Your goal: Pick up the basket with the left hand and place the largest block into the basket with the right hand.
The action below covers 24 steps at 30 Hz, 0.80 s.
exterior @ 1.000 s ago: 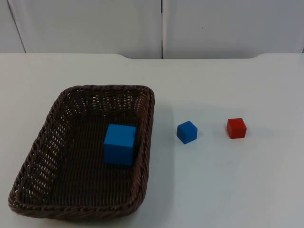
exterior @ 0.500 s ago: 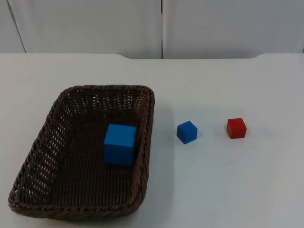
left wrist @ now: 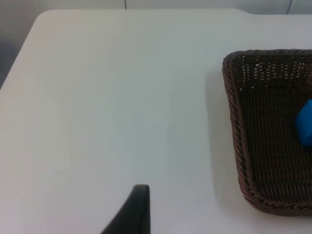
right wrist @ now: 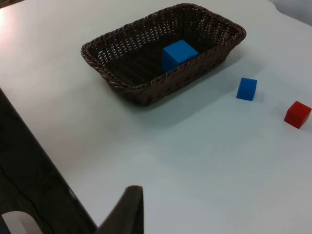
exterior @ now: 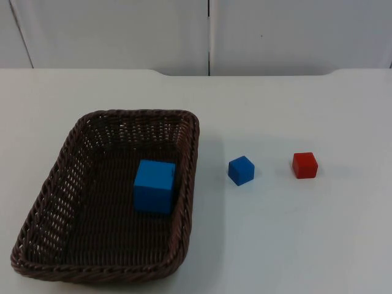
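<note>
One basket (exterior: 184, 184), two blue blocks (exterior: 154, 185), one red block (exterior: 304, 165)

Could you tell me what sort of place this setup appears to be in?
Probably a robot test bench in a lab: a bare white table top against a grey partition wall, set with a wicker basket and plain coloured blocks, such as the red block.

Lab bench: white table (exterior: 294, 239) (grey partition (exterior: 294, 37)).
</note>
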Each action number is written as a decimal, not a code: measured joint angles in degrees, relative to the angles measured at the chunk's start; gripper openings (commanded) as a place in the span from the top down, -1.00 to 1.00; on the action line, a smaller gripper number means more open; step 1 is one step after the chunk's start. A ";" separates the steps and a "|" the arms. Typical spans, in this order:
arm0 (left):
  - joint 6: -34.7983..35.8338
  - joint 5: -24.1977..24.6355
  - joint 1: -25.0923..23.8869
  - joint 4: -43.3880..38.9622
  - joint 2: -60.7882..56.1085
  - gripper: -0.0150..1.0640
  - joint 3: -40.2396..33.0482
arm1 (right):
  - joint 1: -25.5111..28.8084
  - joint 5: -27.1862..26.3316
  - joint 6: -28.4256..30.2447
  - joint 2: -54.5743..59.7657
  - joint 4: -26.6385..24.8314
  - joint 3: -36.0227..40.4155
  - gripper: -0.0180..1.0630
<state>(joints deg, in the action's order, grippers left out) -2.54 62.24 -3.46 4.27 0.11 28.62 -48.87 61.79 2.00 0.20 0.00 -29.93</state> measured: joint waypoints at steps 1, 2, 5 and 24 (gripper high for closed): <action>0.00 0.00 0.00 0.00 0.00 -0.97 0.00 | 0.00 0.00 0.00 0.00 0.00 0.00 -0.99; 0.00 0.00 0.00 0.00 0.00 -0.97 0.00 | 0.00 0.00 0.00 0.00 0.00 0.00 -0.99; 0.00 0.00 0.00 0.00 0.00 -0.97 0.00 | 0.00 0.00 0.00 0.00 0.00 0.00 -0.99; 0.00 0.00 0.00 0.00 0.00 -0.97 0.00 | 5.43 0.12 0.00 0.00 0.00 0.00 -0.99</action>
<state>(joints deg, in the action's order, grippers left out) -2.54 62.24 -3.46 4.27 0.11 28.62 -43.44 61.91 2.00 0.20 0.00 -29.93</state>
